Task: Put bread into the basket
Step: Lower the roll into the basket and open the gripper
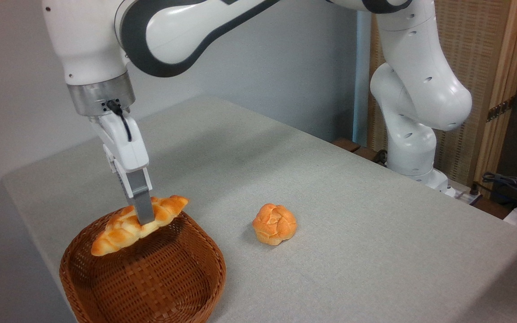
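Now claw (pixel 143 218) grips bread (pixel 138 224) over basket (pixel 204 251) — bun (pixel 274 224) apart

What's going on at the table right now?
The gripper is shut on the braided bread, holding it in the air over the back part of the wicker basket. The loaf is not yet set down, and nothing else shows inside the basket. The round bun sits on the table to the basket's right, untouched.

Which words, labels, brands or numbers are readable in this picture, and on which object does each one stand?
None can be read.
The robot arm, the gripper, the bread, the basket and the bun carry no visible text.
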